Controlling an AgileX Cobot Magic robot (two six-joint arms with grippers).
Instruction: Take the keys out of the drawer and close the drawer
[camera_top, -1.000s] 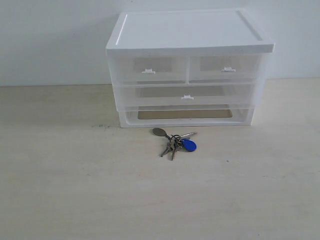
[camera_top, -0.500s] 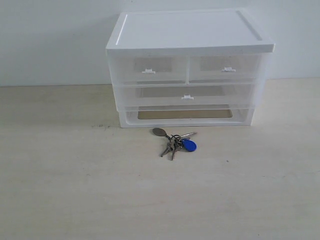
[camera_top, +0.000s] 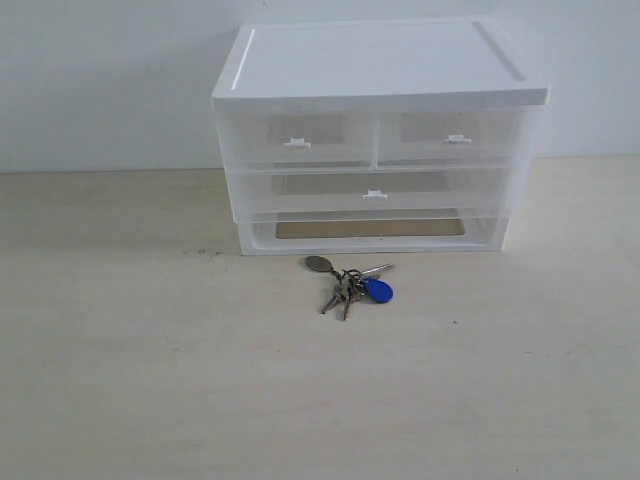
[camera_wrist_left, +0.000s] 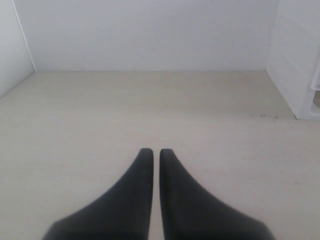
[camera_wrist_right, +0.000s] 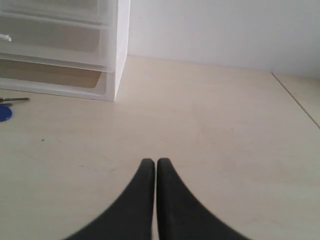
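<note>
Pale tabletop (camera_top: 150, 380) holds the keys (camera_top: 350, 283) just before the white unit (camera_top: 380, 60), the drawer (camera_top: 452, 138) looks flush, so the left gripper (camera_wrist_left: 151, 152) and right gripper (camera_wrist_right: 150, 162), jaws pressed together empty, should rest clear.

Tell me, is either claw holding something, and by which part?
Nothing. The left gripper and right gripper are shut and empty; the keys lie loose on the table.

tabletop (camera_top: 140, 380) seemingly open, keys (camera_top: 350, 284) before drawer unit (camera_top: 380, 62)
</note>
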